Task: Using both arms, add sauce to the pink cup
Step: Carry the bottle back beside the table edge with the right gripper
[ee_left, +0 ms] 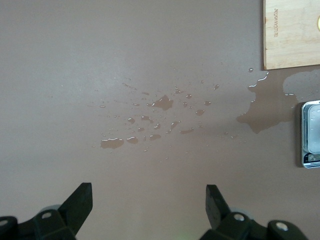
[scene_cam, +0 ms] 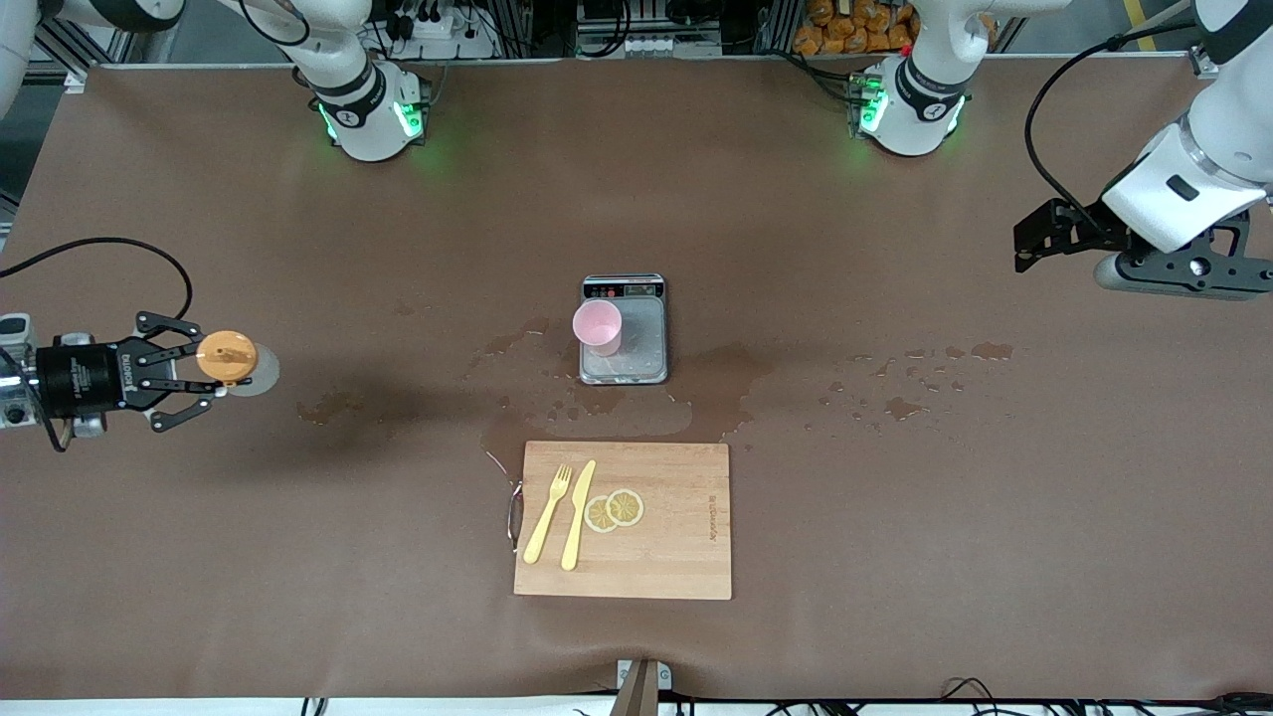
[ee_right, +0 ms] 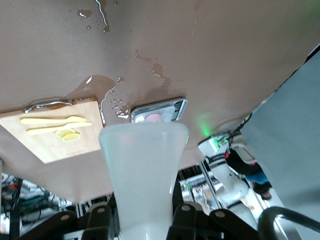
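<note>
Right gripper (scene_cam: 204,370) clamps the sauce (scene_cam: 231,360) at nine o'clock of the cup (scene_cam: 598,327) — cap up, likely for carrying. Cup on the scale (scene_cam: 636,348), centre. Left gripper (ee_left: 147,205) waits at three o'clock — fingers wide, empty.

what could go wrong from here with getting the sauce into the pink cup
1. The right claw grips the sauce at the right arm's end of the table; carrying it to the pink cup could drip on the way.
2. The cup is small and stands near one edge of the scale, so a nudge from the bottle might tip it.
3. The table around the scale is wet; the open left claw over puddles adds nothing yet.
</note>
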### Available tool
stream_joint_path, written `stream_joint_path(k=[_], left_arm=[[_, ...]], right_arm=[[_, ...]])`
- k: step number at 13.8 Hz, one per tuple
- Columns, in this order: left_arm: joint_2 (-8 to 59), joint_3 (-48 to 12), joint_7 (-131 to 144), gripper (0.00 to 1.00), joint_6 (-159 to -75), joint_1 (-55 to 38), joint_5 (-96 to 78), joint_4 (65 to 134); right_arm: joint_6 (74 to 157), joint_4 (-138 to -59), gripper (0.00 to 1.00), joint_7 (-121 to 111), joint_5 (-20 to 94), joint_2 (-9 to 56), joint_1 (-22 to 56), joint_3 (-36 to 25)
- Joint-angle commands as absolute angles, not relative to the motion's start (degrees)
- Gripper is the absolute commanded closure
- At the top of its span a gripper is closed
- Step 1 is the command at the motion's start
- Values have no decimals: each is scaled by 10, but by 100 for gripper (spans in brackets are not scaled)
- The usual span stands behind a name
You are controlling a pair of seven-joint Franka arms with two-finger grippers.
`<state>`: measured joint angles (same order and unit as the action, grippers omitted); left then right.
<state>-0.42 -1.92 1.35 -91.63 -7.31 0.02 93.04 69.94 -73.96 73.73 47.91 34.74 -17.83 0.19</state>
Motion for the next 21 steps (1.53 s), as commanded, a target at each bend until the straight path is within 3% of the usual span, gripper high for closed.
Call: stream_joint_path(k=[1, 11, 21], left_arm=[[2, -18, 17, 0, -907, -70, -11, 916], [8, -18, 15, 0, -908, -68, -11, 915], [8, -18, 14, 0, -909, -67, -11, 915]], right_arm=[[663, -743, 100, 669, 513, 382, -229, 13], [639, -767, 100, 411, 502, 519, -328, 11], [677, -767, 100, 322, 448, 580, -329, 11]])
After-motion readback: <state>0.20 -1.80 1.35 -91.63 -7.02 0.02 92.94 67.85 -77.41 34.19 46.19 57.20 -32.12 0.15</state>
